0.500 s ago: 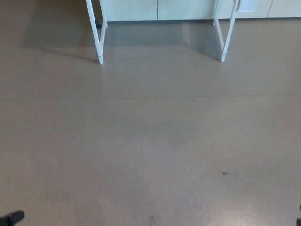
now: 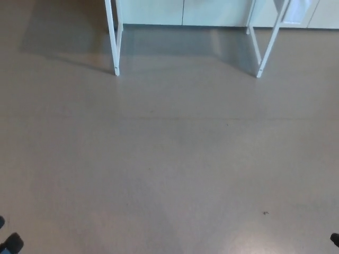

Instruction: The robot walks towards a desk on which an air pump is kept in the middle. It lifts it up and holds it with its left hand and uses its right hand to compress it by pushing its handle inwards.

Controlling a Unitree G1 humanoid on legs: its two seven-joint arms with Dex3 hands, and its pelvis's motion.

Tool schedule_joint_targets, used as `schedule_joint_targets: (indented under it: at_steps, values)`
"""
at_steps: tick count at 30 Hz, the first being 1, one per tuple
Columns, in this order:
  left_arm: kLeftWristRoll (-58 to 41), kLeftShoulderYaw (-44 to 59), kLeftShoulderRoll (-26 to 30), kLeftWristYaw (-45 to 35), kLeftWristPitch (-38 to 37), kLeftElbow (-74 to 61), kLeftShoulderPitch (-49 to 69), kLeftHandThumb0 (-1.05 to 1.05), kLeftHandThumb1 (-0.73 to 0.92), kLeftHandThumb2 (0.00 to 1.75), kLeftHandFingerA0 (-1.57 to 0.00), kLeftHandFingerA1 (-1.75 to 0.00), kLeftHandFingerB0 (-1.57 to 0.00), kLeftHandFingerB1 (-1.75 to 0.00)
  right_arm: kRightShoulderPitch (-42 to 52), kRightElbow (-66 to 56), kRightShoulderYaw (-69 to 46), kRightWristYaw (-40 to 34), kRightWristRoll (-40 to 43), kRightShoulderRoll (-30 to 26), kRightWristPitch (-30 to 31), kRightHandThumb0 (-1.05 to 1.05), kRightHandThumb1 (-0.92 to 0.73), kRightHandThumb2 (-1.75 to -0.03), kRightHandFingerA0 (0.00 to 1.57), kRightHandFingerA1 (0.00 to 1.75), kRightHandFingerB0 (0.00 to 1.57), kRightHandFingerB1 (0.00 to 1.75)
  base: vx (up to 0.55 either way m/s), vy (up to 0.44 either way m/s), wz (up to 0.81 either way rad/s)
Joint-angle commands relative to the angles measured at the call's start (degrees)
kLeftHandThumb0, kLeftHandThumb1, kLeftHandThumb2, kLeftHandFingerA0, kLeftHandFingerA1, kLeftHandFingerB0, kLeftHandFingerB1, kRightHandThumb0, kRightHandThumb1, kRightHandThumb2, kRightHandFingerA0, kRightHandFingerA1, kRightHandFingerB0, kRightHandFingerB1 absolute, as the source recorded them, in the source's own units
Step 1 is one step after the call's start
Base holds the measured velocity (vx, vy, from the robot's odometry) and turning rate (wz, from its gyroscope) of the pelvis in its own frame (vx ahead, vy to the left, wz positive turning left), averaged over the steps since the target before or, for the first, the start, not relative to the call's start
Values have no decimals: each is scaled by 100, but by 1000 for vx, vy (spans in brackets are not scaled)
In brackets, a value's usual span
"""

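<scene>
Head view, left hand (image 2: pixel 11 243) tip at bottom corner, finger spread unclear, white desk legs (image 2: pixel 112 39) ahead

Bare grey-brown floor (image 2: pixel 169 159) carries two white desk legs (image 2: pixel 113 42) at top.

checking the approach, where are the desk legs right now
In the head view, two white desk legs stand at the top, left and right of centre, on the brown floor before pale cabinets.

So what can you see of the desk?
Only the desk's legs show at the top of the picture: thin white bars, metal by the look, standing on the brown floor. One pair is on the left and one on the right, slanting. The top is out of view, so no pump can be seen.
</scene>
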Motion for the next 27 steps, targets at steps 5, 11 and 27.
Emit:
schedule_joint_targets:
  at_steps: [5,11,27]
  values:
    - [-478,-27,11,-232,178,-7,228,-2,51,102,-31,-62,-32,-61,303,-24,-20,218,284,-87,-259,-21,-64,-58,67,50,54,43,351,-159,21]
    - [-465,-147,20,-322,4,45,423,-4,49,102,-34,-63,-35,-62,500,-55,-3,246,335,-73,-273,-21,-64,-59,66,52,51,43,360,-161,18]
    - [-490,-407,16,-230,10,-147,699,-4,52,104,-33,-62,-34,-61,762,-36,138,328,364,-92,-420,-22,-66,-59,64,49,53,43,397,93,-17]
